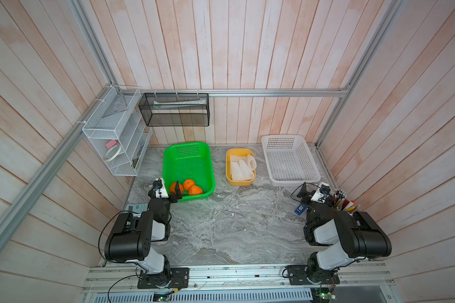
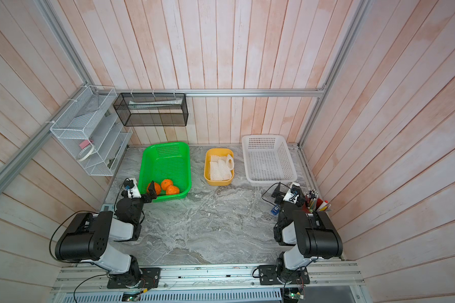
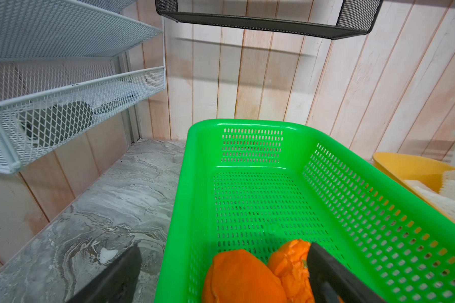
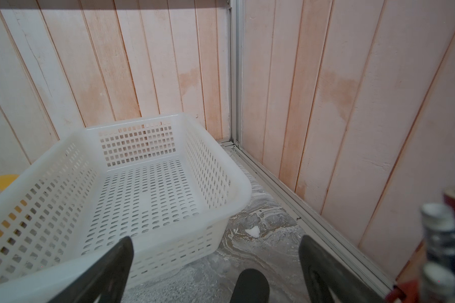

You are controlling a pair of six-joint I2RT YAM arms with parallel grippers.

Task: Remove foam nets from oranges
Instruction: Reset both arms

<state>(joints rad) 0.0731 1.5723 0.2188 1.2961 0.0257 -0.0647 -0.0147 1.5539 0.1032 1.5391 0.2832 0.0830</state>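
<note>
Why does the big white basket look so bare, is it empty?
Yes, empty. The white basket shows only its bare holed floor in the right wrist view, and nothing in it in a top view.

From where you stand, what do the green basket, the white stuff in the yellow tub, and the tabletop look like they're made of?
The green basket looks like glossy moulded plastic: it shows shiny highlights and even rows of slots. The foam nets in the yellow tub seem to be soft matte foam mesh with diamond-shaped holes, some lying flat. The tabletop looks like grey veined marble or a printed imitation; which one, I cannot tell.
</note>
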